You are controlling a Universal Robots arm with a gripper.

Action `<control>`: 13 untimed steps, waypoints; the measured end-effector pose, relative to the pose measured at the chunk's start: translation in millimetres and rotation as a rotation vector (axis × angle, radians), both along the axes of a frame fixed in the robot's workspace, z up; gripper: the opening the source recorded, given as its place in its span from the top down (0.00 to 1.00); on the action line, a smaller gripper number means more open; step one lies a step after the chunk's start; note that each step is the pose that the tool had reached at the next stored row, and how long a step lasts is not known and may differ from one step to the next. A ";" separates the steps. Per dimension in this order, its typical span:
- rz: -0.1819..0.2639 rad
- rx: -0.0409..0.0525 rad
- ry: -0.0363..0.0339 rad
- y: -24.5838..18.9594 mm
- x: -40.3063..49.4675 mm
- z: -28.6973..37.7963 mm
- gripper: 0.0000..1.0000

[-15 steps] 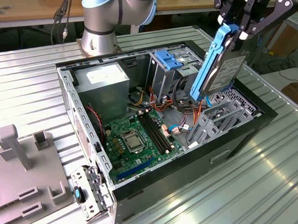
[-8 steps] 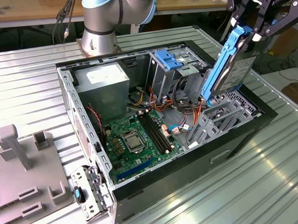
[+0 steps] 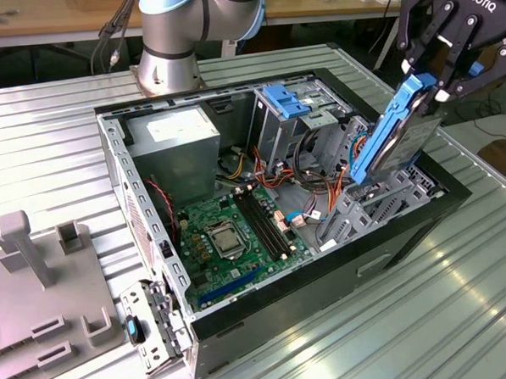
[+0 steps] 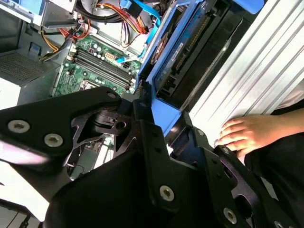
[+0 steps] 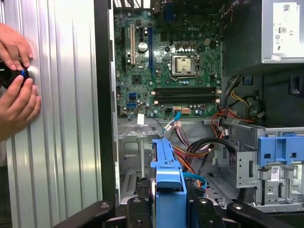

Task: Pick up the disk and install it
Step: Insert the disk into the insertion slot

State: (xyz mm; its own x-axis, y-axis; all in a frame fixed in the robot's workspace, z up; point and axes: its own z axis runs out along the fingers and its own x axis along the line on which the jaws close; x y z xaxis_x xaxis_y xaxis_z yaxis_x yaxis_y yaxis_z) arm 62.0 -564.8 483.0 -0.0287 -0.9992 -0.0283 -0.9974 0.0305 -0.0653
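The disk (image 3: 396, 135) is hanging tilted, the jaws gripping its upper end, its lower end reaching the grey drive cage (image 3: 356, 208) inside the open computer case (image 3: 121, 175), which is also holding a green motherboard (image 3: 230, 233) and a power supply (image 3: 179, 155) wearing a white label (image 3: 175, 127).

A ribbed metal worktop (image 3: 463, 306) carries an open computer case (image 3: 408, 232) lying on its side. A grey plastic fixture (image 3: 37, 286) sits at the exterior view's left, near the case. The arm's base (image 3: 166, 67) stands behind the case. A person's hand (image 4: 247, 133) rests on the ribs alongside.
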 end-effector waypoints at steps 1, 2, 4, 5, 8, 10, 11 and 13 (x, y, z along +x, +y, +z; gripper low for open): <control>-0.001 0.0001 0.0000 -0.1 0.1 -0.8 0.63; -0.001 0.0005 0.0000 -0.4 0.0 -1.6 0.63; -0.002 0.0005 0.0000 -0.9 0.1 -2.6 0.63; -0.002 0.0005 -0.0001 -1.5 0.1 -2.9 0.63; -0.002 0.0007 -0.0001 -2.6 0.1 -4.1 0.63; -0.002 0.0007 -0.0001 -3.6 0.1 -5.8 0.63; -0.002 0.0005 -0.0001 -3.9 0.1 -6.4 0.63; -0.002 0.0005 0.0000 -4.5 0.1 -8.0 0.63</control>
